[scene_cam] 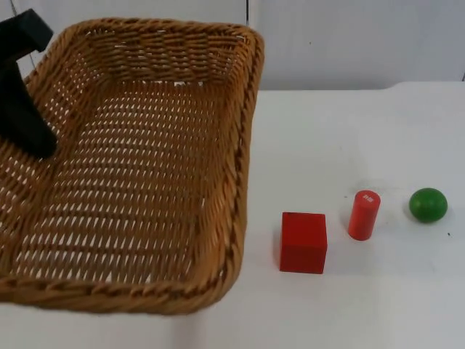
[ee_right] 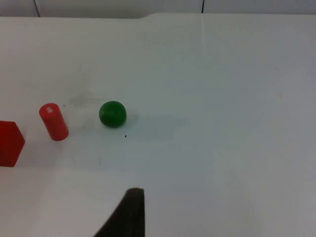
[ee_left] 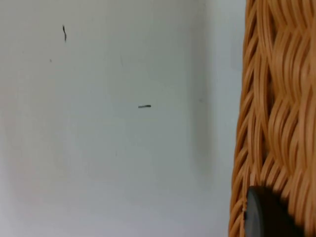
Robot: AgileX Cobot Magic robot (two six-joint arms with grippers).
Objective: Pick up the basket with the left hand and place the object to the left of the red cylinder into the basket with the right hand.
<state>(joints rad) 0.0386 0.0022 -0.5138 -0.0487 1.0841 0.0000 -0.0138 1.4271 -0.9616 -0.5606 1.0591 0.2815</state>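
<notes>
The woven wicker basket point(scene_cam: 243, 145) looms large on the left of the top view, tilted and raised off the table. My left gripper point(scene_cam: 35, 139) is shut on its left rim; in the left wrist view a black fingertip point(ee_left: 266, 215) presses against the basket's weave point(ee_left: 276, 98). A red cube point(scene_cam: 303, 242) stands just left of the red cylinder point(scene_cam: 364, 214), close to the basket's right wall. The right wrist view looks from above onto the cube point(ee_right: 9, 143) and the cylinder point(ee_right: 54, 121), with my right gripper point(ee_right: 129, 212) well back from them, holding nothing that I can see.
A green ball point(scene_cam: 428, 205) lies right of the cylinder, and is also seen as a ball point(ee_right: 112, 113) in the right wrist view. White table point(scene_cam: 349, 131) stretches behind the three objects up to the grey partition wall point(scene_cam: 349, 36).
</notes>
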